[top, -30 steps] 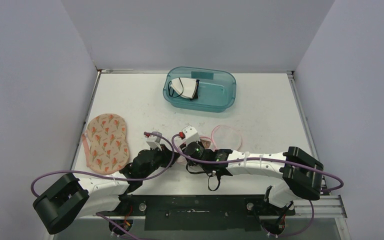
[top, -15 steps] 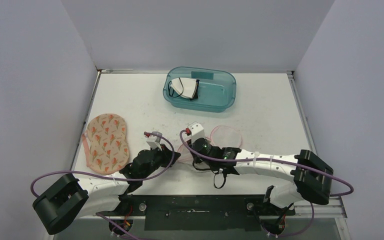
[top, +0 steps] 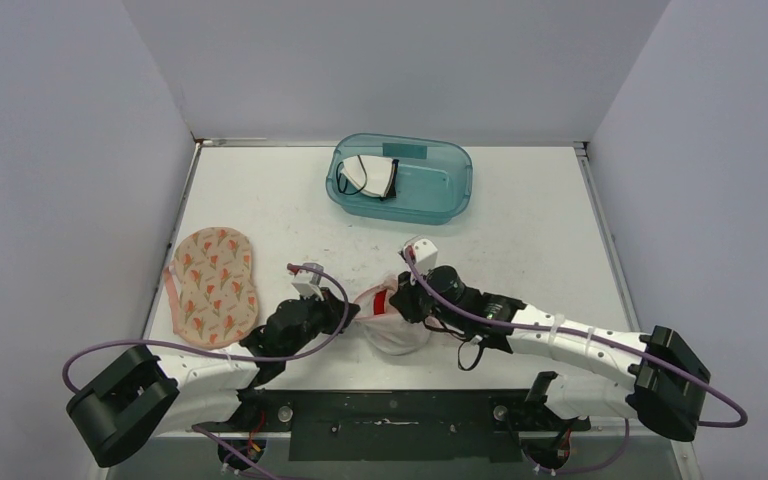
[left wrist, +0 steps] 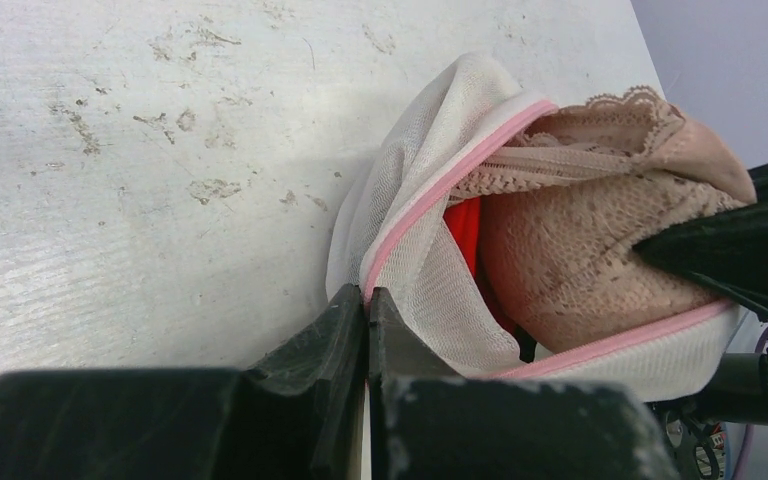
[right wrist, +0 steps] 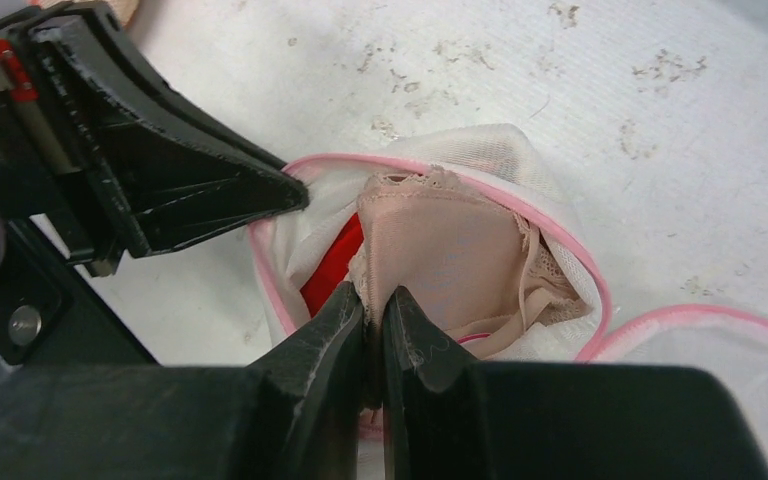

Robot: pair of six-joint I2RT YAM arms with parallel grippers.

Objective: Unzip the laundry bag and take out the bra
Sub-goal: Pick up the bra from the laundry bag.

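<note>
So the laundry bag [left wrist: 400, 200], white mesh with pink zipper trim, sits near the front middle of the table [top: 540, 230], bunched up between the two arms. It's unzipped: the pink edge gapes wide and its mouth faces up and toward the right arm. It's too scrunched to call a clear long axis, but the top camera shows it stretched roughly left to right between the grippers.

The bra [right wrist: 450, 250], beige with a lace edge, is sticking partway out of that opening, with the rest inside the mesh. Something red [right wrist: 325, 275] is tucked in beside it, and I can't tell what it is.

The left gripper [left wrist: 367, 300] is closed tight on the bag's pink rim, pinning that corner. The right gripper [right wrist: 372, 300] is pinched down on the bra's lacy top edge. The two gripper tips sit close together, with the bag mouth between them.

Further out there's a teal tub [top: 460, 165] at the far side, well apart, with a white and black item [top: 370, 177] lying in it. A floral fabric piece [top: 215, 285] lies flat on the left, near the left arm.

Count: one bag, one beige bra, one red thing, one tub, one floral piece.
</note>
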